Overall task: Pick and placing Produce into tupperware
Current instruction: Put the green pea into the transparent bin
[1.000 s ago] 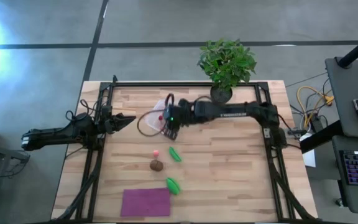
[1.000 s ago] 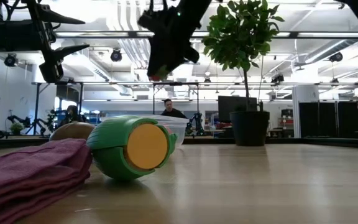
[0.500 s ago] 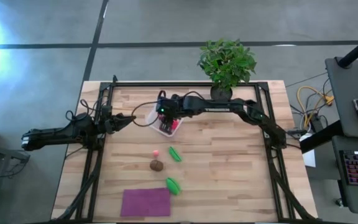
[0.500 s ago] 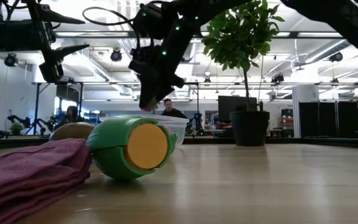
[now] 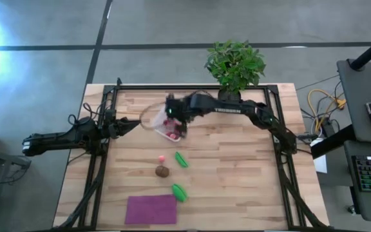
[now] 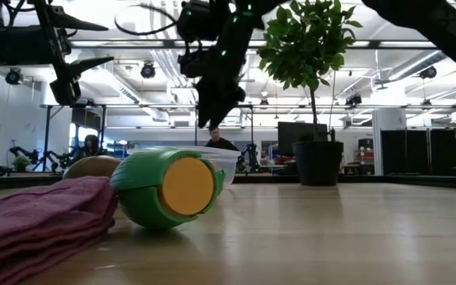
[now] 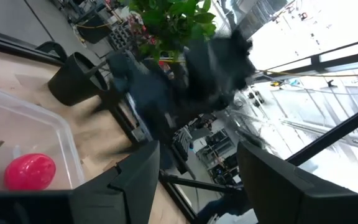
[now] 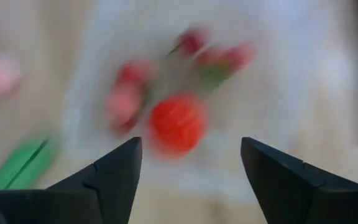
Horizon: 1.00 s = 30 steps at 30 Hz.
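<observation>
A wooden table (image 5: 237, 174) stands in an open workshop hall, a potted plant (image 5: 235, 64) at its far edge and a purple cloth (image 5: 151, 209) at the near edge. The right hand (image 5: 174, 122) hovers directly above the tupperware (image 5: 166, 131), its fingers spread with nothing between them; its wrist view looks straight down on a red ball (image 8: 176, 123) and several small red bits (image 8: 126, 93) lying inside the tub, so it seems a piece has just been delivered there. The left hand (image 5: 133, 122) waits at the table's left side, pointed toward the tub, its fingers parted and empty. More produce lies on the table nearer the cloth: a pink bit (image 5: 161, 158), a brown oval (image 5: 162, 171) and two green pieces (image 5: 181, 159) (image 5: 179, 192), so the job looks roughly half done.
</observation>
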Available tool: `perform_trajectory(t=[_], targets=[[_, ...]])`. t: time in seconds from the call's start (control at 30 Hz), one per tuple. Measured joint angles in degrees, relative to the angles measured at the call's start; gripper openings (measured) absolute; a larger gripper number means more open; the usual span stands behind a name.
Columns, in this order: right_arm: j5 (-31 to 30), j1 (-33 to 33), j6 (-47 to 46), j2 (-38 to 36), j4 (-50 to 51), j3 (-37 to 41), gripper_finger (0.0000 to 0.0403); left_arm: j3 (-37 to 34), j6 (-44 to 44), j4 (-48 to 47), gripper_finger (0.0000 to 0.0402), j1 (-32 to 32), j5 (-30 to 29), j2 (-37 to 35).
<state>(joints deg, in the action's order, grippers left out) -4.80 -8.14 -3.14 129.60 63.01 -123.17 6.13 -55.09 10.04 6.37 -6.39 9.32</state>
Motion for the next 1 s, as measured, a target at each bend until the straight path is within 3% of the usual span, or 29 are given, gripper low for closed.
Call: perform_trajectory(t=[0.13, 0.3, 0.47, 0.67, 1.0], targets=[[2.3, 5.8, -2.3, 0.1, 8.7, 1.8, 0.0262, 0.0, 0.0, 0.0, 0.0201, 0.0, 0.0, 0.0], [5.1, 12.7, -15.8, 0.2, 2.4, 2.7, 0.0258, 0.0, 0.0, 0.0, 0.0201, 0.0, 0.0, 0.0], [-3.0, 18.0, -26.2, 0.4, -1.2, 3.0, 0.0260, 0.0, 0.0, 0.0, 0.0201, 0.0, 0.0, 0.0], [-7.4, 18.2, -34.8, 2.2, -2.0, 4.5, 0.0260, 0.0, 0.0, 0.0, 0.0201, 0.0, 0.0, 0.0], [-5.8, 17.5, -45.6, 4.4, -1.3, 4.5, 0.0261, 0.0, 0.0, 0.0, 0.0201, 0.0, 0.0, 0.0]])
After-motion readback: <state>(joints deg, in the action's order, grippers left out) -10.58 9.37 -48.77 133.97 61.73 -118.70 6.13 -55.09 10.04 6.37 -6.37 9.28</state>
